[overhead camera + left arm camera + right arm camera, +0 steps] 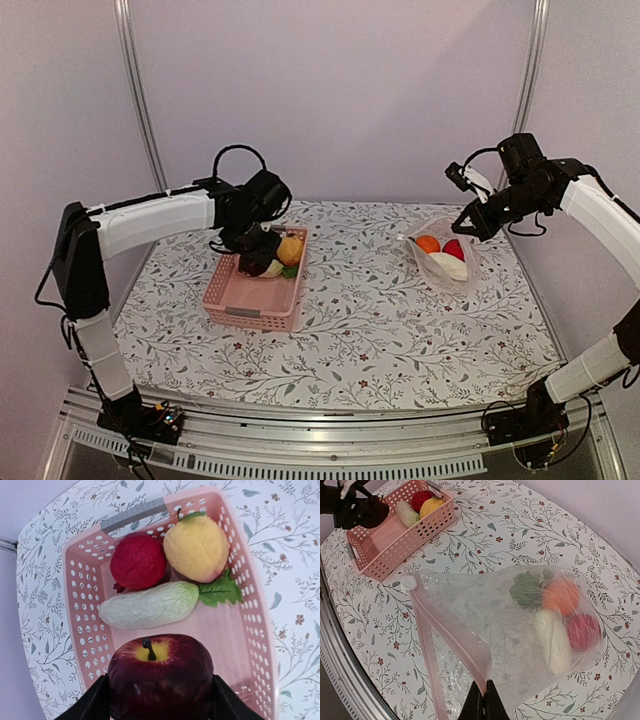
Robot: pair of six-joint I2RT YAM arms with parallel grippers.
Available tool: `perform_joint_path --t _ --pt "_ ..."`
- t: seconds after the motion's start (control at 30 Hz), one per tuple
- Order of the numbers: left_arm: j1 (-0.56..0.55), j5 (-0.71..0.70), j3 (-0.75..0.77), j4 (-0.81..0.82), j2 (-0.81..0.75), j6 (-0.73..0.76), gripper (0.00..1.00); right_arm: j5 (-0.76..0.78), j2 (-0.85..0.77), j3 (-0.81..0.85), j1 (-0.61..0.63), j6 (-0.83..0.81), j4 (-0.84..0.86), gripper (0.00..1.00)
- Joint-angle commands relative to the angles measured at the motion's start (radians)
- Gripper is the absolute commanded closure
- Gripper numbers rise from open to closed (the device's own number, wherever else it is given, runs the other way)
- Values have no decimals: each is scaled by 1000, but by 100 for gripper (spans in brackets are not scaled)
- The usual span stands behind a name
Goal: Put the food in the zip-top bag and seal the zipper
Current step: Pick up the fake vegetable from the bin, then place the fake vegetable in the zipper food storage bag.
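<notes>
Apple (160,680) gripped by left fingers (92,702) above basket (85,580), already lifted; to be carried toward 3 o'clock. Bag (470,610) rim pinched by right fingers (482,705); mouth to be held open.

top: high, rear | wrists: close, downward (perhaps tilted) | shared: pink basket (270,320)

A dark red apple (160,680) sits clamped between the left fingers (91,704). Past their tips lie a pale radish (150,605), a red fruit (137,561) and a yellow fruit (196,547). The right fingers (479,706) pinch the clear zip-top bag (485,615) at its mouth. Its zipper (451,639) is unsealed, and orange, red, white and green pieces lie inside.
</notes>
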Motion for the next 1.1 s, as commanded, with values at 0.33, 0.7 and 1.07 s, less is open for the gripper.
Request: perform_joint_path --t 0.33,0.7,1.07 --pt "-295 337 58 489 -233 105 53 -58 -8 26 19 0 -37 100" --pt "-480 423 -5 907 -228 269 55 -150 -6 112 50 -3 -125 100" --pt "-536 452 -5 1060 -124 416 54 -272 12 187 65 -29 -192 100"
